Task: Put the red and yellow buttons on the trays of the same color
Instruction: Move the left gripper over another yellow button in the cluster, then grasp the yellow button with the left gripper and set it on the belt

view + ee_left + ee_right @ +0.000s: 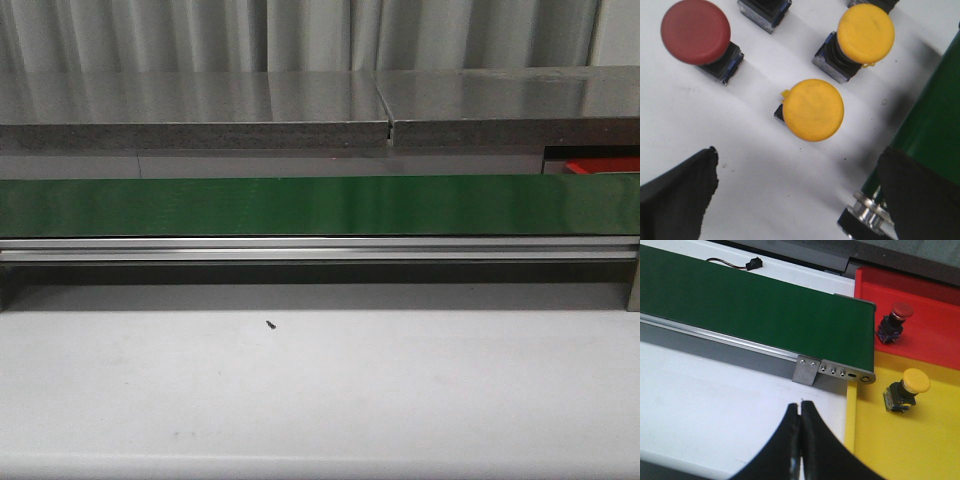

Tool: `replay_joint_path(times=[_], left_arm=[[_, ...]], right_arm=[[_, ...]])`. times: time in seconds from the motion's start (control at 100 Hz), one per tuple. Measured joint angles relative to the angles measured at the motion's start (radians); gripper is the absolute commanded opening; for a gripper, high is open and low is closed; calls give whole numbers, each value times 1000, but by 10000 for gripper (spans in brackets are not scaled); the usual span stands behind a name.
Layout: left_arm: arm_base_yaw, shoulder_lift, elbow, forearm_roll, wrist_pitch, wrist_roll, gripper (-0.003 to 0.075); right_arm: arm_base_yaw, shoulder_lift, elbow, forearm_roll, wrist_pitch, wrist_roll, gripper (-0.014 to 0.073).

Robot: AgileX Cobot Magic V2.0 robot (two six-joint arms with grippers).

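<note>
In the left wrist view my left gripper point(799, 192) hangs open over the white table, nothing between its fingers. Just beyond it stands a yellow button point(813, 109), with a second yellow button point(865, 33) and a red button point(695, 31) farther off. In the right wrist view my right gripper point(801, 407) is shut and empty over the white table, beside the yellow tray point(920, 450). A yellow button point(907, 387) lies on that tray. A red button point(895, 319) lies on the red tray point(935, 335) behind it. Neither gripper shows in the front view.
The green conveyor belt point(320, 205) runs across the front view behind the white table point(320, 390); a small dark speck point(271, 324) lies on the table. The belt's end point(860, 347) meets the two trays. A belt roller point(867, 210) sits close to my left gripper's finger.
</note>
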Motion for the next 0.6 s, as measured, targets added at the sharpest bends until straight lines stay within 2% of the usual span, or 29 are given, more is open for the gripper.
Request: replay_joint_path(times=[0.32, 0.6], left_arm=[[0, 123, -119, 0, 5, 20, 600], [0, 183, -142, 0, 14, 22, 576]], right_arm=[[0, 0, 0, 0, 0, 0, -98], [0, 0, 0, 0, 0, 0, -98]])
